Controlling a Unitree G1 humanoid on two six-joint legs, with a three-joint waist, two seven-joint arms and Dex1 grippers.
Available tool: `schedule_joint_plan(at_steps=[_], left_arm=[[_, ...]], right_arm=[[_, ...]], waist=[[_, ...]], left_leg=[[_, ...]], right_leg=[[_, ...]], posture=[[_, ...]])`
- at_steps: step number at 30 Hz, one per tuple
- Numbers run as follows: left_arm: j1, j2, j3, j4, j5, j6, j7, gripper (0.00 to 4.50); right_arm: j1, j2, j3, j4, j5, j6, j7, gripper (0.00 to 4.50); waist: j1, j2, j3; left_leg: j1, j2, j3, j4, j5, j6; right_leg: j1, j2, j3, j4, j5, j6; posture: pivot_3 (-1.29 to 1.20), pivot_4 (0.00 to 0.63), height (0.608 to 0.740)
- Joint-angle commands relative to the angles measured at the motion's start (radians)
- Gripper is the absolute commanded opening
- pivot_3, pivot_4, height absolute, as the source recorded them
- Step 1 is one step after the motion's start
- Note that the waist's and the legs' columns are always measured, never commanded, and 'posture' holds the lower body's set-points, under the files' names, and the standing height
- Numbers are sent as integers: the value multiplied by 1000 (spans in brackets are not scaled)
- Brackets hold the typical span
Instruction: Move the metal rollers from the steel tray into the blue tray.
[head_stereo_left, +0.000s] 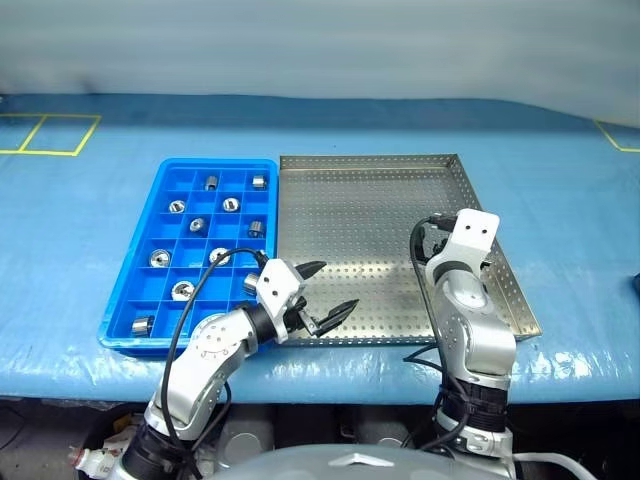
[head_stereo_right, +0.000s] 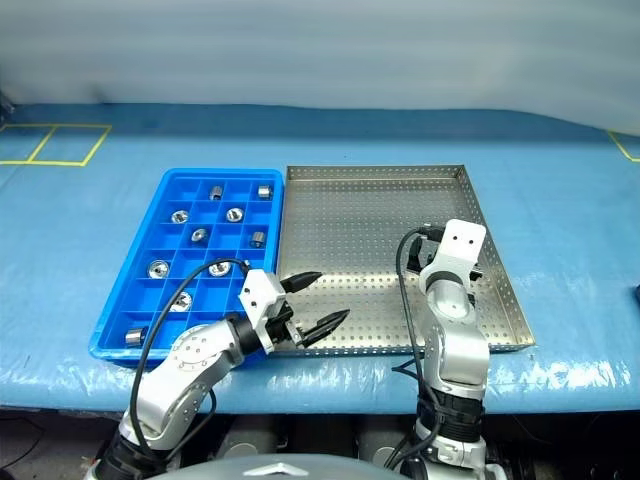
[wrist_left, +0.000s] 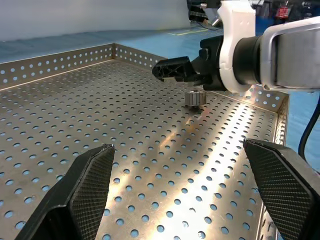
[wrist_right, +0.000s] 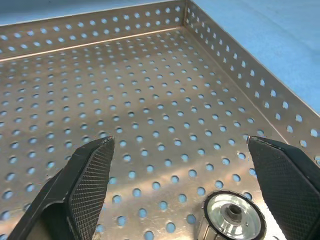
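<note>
L gripper (head_stereo_left: 326, 292) open, level over near edge of steel tray (head_stereo_left: 380, 190). R gripper (wrist_right: 185, 187) open, angled down over last metal roller (wrist_right: 231, 216) near tray's right rim. Other rollers (head_stereo_left: 197, 225) in blue tray (head_stereo_left: 150, 215), left on tabletop (head_stereo_left: 560, 200).

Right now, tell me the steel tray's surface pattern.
Rows of small round holes across the grey steel tray, clearest in the right wrist view.

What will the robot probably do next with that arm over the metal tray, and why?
Probably ease the right gripper back and down so its open jaws straddle the metal roller, then close. That roller stands on the steel tray below the jaws, behind their tips, and the other rollers already sit in the blue tray.
</note>
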Motion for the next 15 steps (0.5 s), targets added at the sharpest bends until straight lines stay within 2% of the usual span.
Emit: schedule_joint_plan(at_steps=[1,15], left_arm=[[-4,-1,1,-23,-10,-5,-8,4500],[3,0,5,-29,-6,-12,7,4500]], right_arm=[[-17,44,-22,37,14,-71,-42,4479],[-9,55,-77,166,91,-150,-113,4479]], waist=[[0,0,0],[2,0,0]], left_leg=[[0,0,0,0,0,0],[1,0,3,0,0,0]], right_leg=[[0,0,1,0,0,1],[0,0,4,0,1,2]], posture=[[94,150,740],[121,150,740]])
